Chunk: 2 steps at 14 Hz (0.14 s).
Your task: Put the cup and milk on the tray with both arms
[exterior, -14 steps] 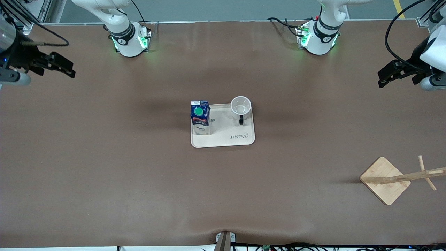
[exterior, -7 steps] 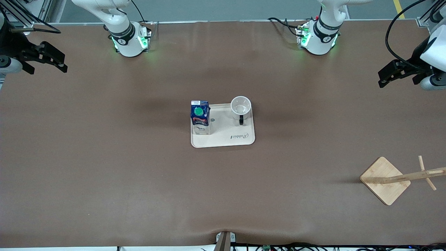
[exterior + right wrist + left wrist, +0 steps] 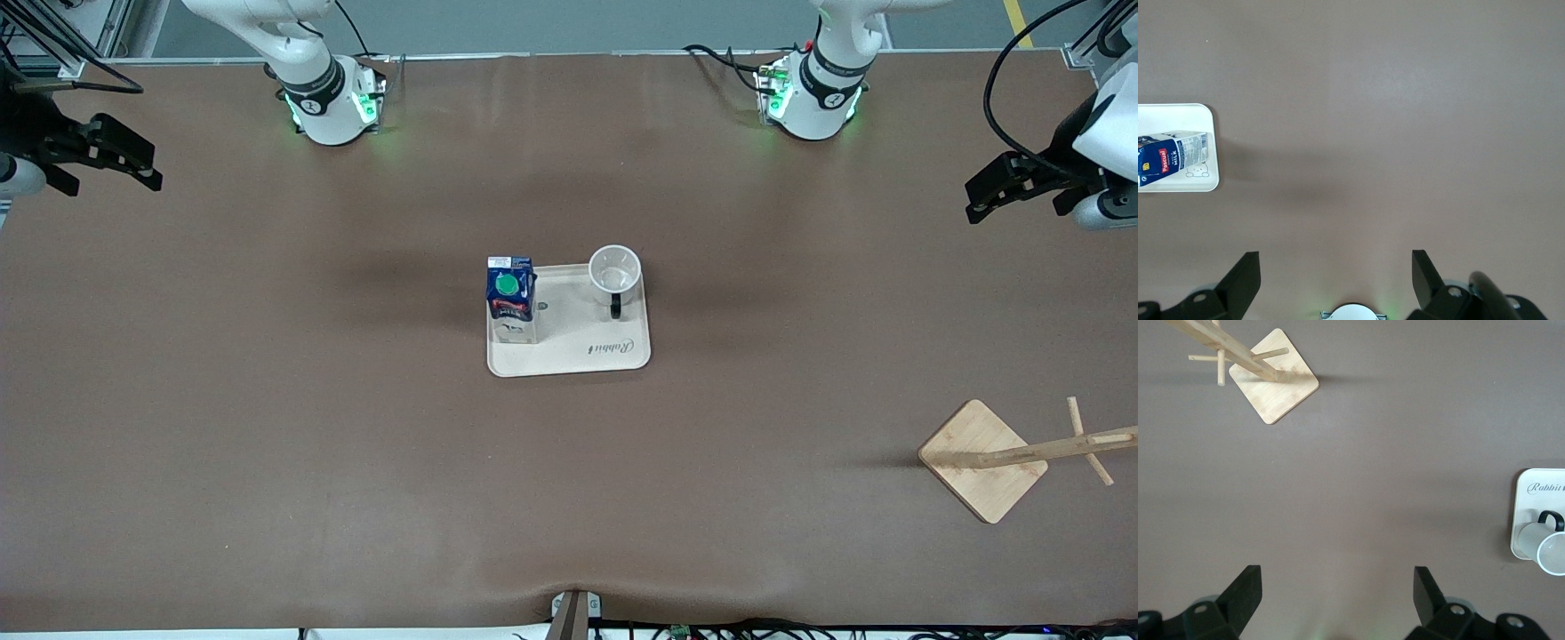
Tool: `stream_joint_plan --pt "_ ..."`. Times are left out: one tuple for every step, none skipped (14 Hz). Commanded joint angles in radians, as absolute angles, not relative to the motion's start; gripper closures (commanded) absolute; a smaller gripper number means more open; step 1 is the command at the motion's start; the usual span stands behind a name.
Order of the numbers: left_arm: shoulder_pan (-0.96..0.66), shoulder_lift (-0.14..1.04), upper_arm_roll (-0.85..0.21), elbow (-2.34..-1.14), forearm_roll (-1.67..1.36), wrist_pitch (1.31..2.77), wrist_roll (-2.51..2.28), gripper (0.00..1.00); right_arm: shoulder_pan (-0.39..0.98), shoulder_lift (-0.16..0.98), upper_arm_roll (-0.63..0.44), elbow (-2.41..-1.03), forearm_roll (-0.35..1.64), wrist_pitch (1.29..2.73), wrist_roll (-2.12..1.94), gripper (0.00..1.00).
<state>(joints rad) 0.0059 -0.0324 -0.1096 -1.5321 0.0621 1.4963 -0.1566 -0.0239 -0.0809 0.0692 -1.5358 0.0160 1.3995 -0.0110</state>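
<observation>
Upright on cream tray (image 3: 569, 356): boxy milk (image 3: 511, 298), round cup (image 3: 614, 271), handle camera-ward; left gripper (image 3: 1338, 590), right gripper (image 3: 1336, 273) fingers spread.

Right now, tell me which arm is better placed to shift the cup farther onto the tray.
Left. The cup stands at the tray's edge toward the left arm's end, and the open left gripper is over that end. The open right gripper is on the milk's side.

Cream tray (image 3: 569, 356), dk-blue milk (image 3: 510, 298) w/ green cap, white cup (image 3: 614, 271).
</observation>
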Motion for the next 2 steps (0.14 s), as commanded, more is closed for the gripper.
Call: stream_joint_plan --pt "0.011 -0.037 -0.112 -1.526 0.058 1.494 -0.135 0.00 -0.011 -0.077 0.058 -1.543 0.012 1.405 -0.020 0.00" --pt "0.011 -0.037 -0.112 -1.525 0.058 1.493 -0.135 0.00 -0.015 -0.072 0.058 -1.542 0.012 1.407 -0.020 0.00"
